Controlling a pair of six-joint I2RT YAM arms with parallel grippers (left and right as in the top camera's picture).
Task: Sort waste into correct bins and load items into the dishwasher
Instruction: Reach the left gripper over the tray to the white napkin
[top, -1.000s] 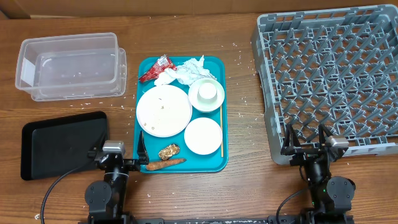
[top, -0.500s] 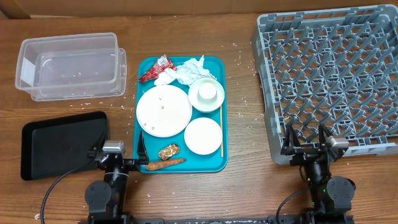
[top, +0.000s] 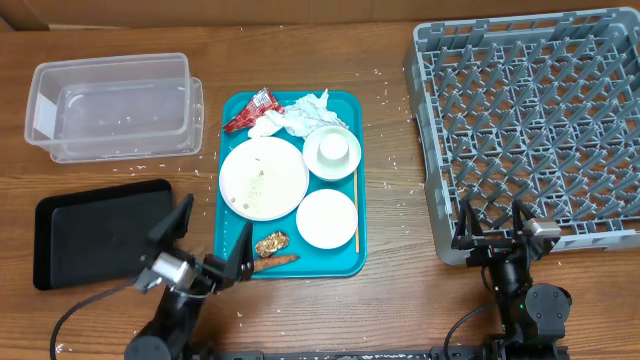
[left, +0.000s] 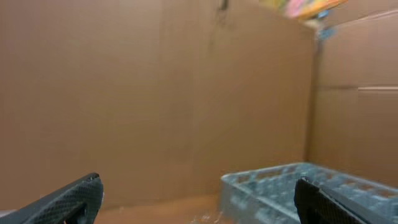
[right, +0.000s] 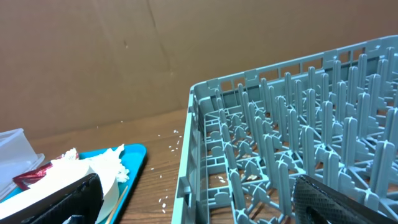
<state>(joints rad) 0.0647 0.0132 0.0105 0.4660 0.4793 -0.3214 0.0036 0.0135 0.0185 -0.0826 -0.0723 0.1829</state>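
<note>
Right now, you are working with both claws spread wide and carrying nothing. The left gripper (top: 205, 237) is hanging tilted at the near-left corner of the flat teal plastic tray (top: 343, 262), with one finger over the flat black rectangular tray (top: 95, 235) and the other reaching toward the thin orange carrot-like piece (top: 272, 262). I am reading that spot as deliberate: the carrot piece and the small brown food chunk (top: 271, 243) are the nearest scraps, and the black tray is lying just beside them. The right gripper (top: 492, 228) is hovering over the near edge of the large square grey plastic dish rack (top: 540, 120) — probably waiting there because the dishes are meant to end up on its pegs. Nothing is looking sorted yet. The round white plate (top: 263, 178), speckled with loose brownish crumbs (top: 255, 187), is lying mid-tray. The two white bowls (top: 327, 217) are sitting to its right, the farther one seeming to hold the small white cup (top: 333, 148). The crumpled white napkin (top: 300, 112) and red wrapper (top: 250, 110) are bunched at the far end. The clear plastic rectangular tub (top: 110, 105) is standing well apart, looking empty but for specks. Your left wrist camera is pointing at cardboard and distant rack — so you are judging the approach from overhead alone.
</note>
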